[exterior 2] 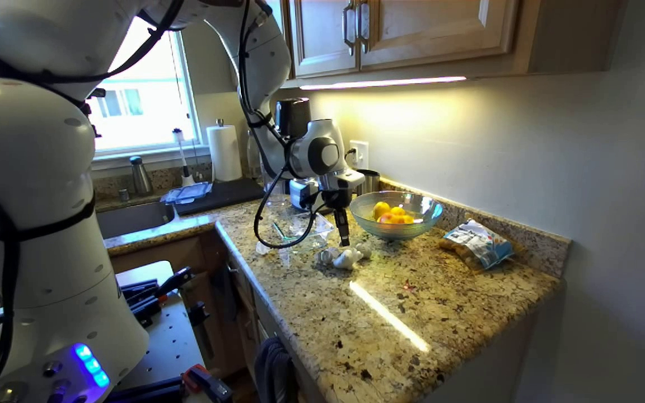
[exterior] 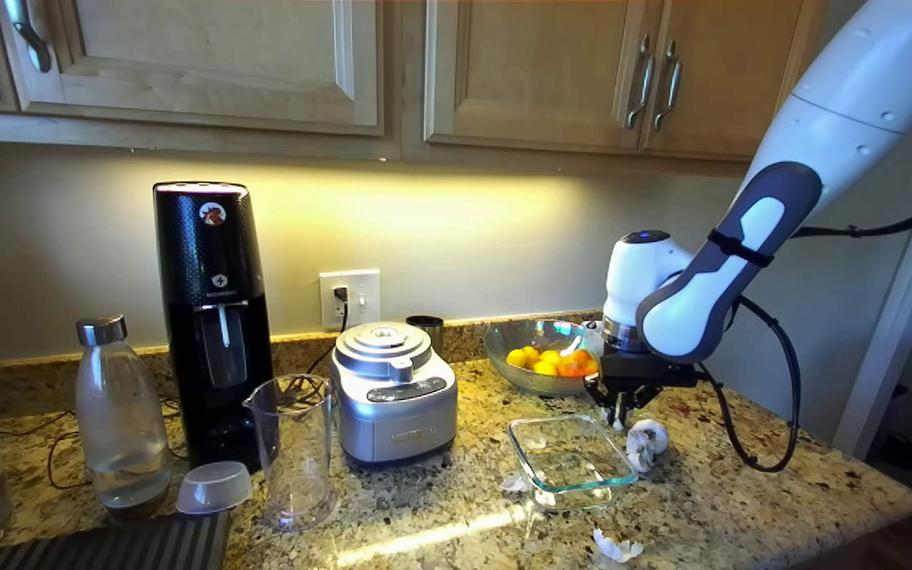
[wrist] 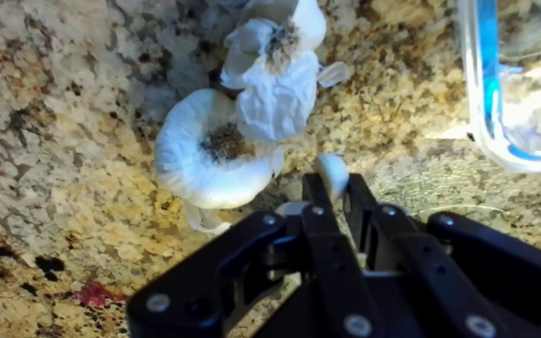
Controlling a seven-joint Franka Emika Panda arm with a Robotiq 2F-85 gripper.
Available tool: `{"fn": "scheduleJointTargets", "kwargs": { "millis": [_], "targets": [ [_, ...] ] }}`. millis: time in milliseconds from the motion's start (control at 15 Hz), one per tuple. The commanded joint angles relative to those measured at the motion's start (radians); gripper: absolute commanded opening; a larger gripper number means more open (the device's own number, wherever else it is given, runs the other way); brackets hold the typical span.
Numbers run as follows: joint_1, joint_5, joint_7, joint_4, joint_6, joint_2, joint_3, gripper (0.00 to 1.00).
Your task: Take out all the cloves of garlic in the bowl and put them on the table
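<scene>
The clear glass bowl (exterior: 537, 479) is square and shallow. It stands on the speckled granite table (exterior: 741, 491), and its corner shows at the right of the wrist view (wrist: 482, 108). My gripper (wrist: 330, 188) is shut on a small white clove of garlic (wrist: 335, 170), which sticks out past the fingertips. In both exterior views the gripper (exterior: 617, 421) (exterior 2: 345, 243) points down low over the table, beside the bowl. A pale shape (wrist: 292, 208) is partly hidden behind one finger; I cannot tell what it is. Whitish spots show through the bowl's glass; I cannot tell whether they are cloves.
Larger garlic heads (wrist: 214, 155) (exterior: 646, 443) lie beside the bowl, close to the gripper. Papery skin (exterior: 616, 546) lies in front. A fruit bowl (exterior 2: 395, 229) stands behind the gripper. A food processor (exterior: 397, 404) and a clear beaker (exterior: 294, 451) stand farther along. A snack bag (exterior 2: 479, 243) lies by the wall.
</scene>
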Motion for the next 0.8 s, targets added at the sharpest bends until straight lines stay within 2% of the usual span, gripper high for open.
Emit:
{"fn": "scheduleJointTargets", "kwargs": {
  "millis": [0,267,533,733],
  "targets": [
    [0.056,-0.013,0.046,-0.028,0.027,-0.035,-0.055,0.45],
    [0.116,-0.04,0.062,-0.075,-0.005,-0.114,-0.099,0.69],
    [0.109,-0.038,0.034,-0.145,-0.032,-0.229,-0.062,0.95],
    [0.1,-0.057,0.044,-0.191,-0.049,-0.3,-0.041,1.0]
  ]
}}
